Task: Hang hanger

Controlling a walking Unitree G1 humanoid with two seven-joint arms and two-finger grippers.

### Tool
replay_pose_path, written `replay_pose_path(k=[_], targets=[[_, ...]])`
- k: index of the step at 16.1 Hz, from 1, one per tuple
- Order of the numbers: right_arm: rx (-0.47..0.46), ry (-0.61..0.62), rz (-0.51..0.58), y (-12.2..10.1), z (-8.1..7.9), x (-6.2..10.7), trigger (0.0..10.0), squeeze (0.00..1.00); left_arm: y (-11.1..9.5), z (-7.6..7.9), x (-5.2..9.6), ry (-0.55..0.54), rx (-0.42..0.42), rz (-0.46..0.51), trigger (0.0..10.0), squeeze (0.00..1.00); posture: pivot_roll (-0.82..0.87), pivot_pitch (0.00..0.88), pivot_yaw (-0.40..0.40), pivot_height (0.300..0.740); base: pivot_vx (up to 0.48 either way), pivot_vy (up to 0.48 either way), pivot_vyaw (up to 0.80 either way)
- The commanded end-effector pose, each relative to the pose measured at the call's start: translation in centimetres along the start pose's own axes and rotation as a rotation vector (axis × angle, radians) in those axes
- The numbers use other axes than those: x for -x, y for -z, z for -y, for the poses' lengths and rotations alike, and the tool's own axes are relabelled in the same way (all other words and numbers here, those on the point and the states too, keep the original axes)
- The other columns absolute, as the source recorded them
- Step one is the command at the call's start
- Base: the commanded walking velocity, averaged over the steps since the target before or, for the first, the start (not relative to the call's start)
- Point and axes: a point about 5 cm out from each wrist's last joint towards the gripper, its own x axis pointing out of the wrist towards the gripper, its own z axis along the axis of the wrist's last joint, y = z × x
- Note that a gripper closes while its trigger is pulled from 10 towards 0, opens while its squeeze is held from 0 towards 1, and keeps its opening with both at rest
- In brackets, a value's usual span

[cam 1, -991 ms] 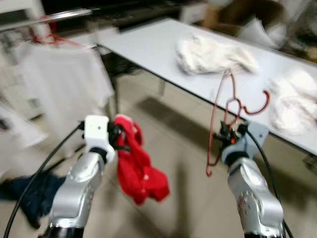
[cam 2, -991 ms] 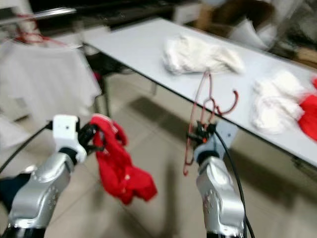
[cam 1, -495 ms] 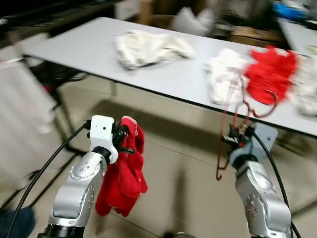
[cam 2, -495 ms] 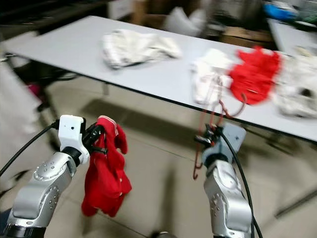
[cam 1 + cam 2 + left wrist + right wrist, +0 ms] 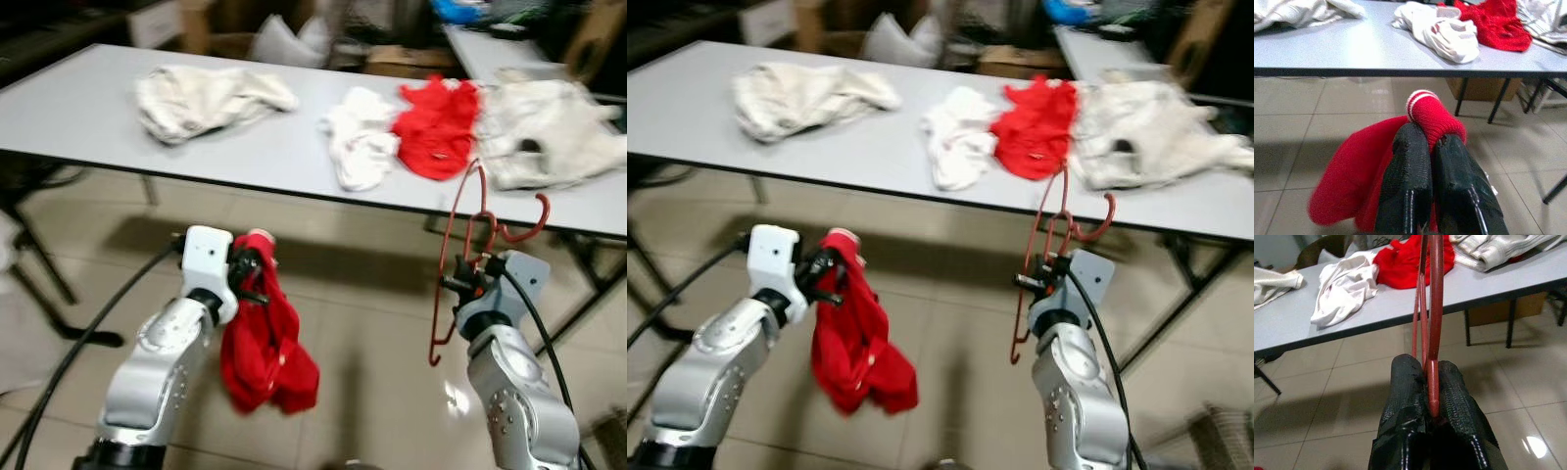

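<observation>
Before the table [image 5: 98, 108], right claw [image 5: 1427, 377] clamping red hanger [image 5: 460, 245].

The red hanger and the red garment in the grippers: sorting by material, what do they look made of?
Red hanger: thin smooth rod, likely coated wire or plastic; the look leaves it open. Red garment: soft knit fabric, seemingly, with a ribbed, white-striped cuff pinched in the left gripper.

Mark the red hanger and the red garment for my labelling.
red hanger [image 5: 458, 220], left eye view, on its long wire side.
red garment [image 5: 263, 348], left eye view, on the hanging cloth's middle.
</observation>
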Motion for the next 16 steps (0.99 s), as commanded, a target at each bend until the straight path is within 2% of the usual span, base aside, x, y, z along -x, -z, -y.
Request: replay_pose_path(k=[1,2,9,16], targets=[[0.002,-0.012,-0.002,-0.09,-0.28,0.14,10.0,0.0,-1.0,-0.11,-0.14,0.004,-0.013,0.039,10.0,0.0,-0.14,0.0,-0.01,0.74,0.0,0.356,0.0],[-0.023,-0.011,-0.004,-0.06,-0.33,0.17,10.0,0.0,-1.04,-0.14,-0.13,0.006,-0.016,0.039,10.0,0.0,-0.14,0.0,-0.01,0.74,0.0,0.364,0.0],[-0.015,0.014,-0.009,0.14,-0.41,-0.02,10.0,0.0,-1.19,-0.35,0.13,0.009,-0.041,0.032,10.0,0.0,-0.12,0.0,-0.017,0.74,0.0,0.365,0.0],[-0.017,0.027,-0.001,-0.07,-0.19,-0.25,10.0,0.0,-1.3,-0.21,-0.22,0.024,-0.045,0.032,10.0,0.0,-0.13,0.0,-0.008,0.74,0.0,0.366,0.0]])
